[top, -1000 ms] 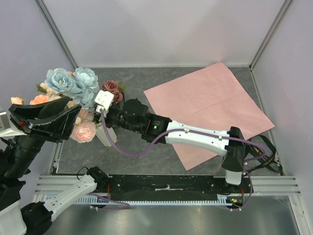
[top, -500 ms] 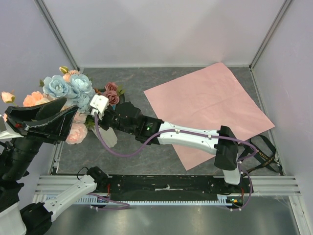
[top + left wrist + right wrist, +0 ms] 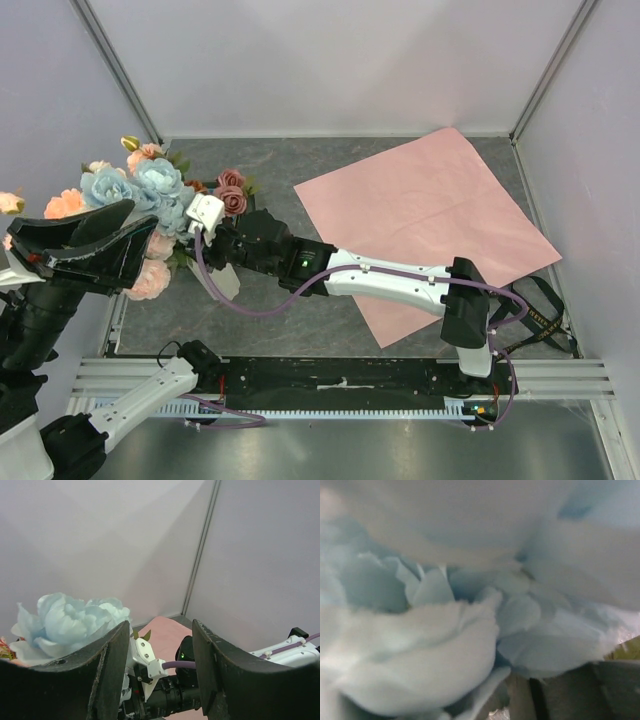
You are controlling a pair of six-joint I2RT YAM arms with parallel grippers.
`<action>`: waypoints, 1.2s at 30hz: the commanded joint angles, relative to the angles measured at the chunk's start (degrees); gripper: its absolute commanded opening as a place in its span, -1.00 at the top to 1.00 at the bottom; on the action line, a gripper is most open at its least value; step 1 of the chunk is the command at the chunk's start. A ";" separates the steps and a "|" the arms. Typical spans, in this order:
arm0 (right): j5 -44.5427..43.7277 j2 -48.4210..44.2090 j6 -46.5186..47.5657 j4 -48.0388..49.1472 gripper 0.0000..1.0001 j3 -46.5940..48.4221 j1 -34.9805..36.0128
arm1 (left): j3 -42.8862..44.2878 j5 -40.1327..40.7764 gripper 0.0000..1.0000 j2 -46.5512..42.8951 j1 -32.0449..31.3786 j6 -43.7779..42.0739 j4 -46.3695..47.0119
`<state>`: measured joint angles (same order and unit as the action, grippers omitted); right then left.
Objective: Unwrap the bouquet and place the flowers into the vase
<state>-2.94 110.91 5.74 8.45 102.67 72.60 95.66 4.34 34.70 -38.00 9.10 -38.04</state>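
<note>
- The flowers (image 3: 150,190) are bunched at the far left of the table (image 3: 300,325). The light blue roses (image 3: 118,186) sit on top, peach ones (image 3: 62,203) hang out over the left edge, and a pale pink one (image 3: 148,278) is nearest the arms.
- Two dusty mauve roses (image 3: 232,192) stick out on the right side of the bunch, beside the right arm's wrist.
- The white vase (image 3: 226,284) shows only as a sliver under that wrist, below the bunch. I cannot tell whether the stems are in it.
- The wrapping sheet (image 3: 430,215) lies open and flat, pink side up, on the right half of the table, well apart from the flowers. The right arm crosses its near left corner.
- The left gripper (image 3: 161,630) hangs high over the left edge. Its black fingers (image 3: 112,670) are spread apart with nothing between them.
- The right gripper (image 3: 192,240) is buried in the bunch. Its own camera sees mostly blurred blue petals, but its fingers are opening.
- A dark strap (image 3: 537,318) by the right arm's base carries light lettering that is too small to read.
- A small green light (image 3: 303,263) glows on the right forearm, and I can read no writing anywhere.
</note>
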 commanded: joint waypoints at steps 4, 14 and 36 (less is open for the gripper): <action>1.97 -4.56 -4.94 -6.16 -0.13 1.30 0.61 | 2.69 -1.35 -0.19 1.07 -0.06 0.74 2.27; 2.85 -7.99 -8.10 -16.70 -0.60 3.85 1.05 | 4.36 -4.07 -0.25 3.88 -0.06 2.23 3.24; -25.14 -37.77 -16.81 -36.91 -0.96 -17.14 1.05 | 10.16 -18.92 -0.32 12.49 -0.06 8.65 5.43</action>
<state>-9.98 81.30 -9.37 -22.15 89.93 73.49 103.72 -9.65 44.51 -38.00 14.35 -34.85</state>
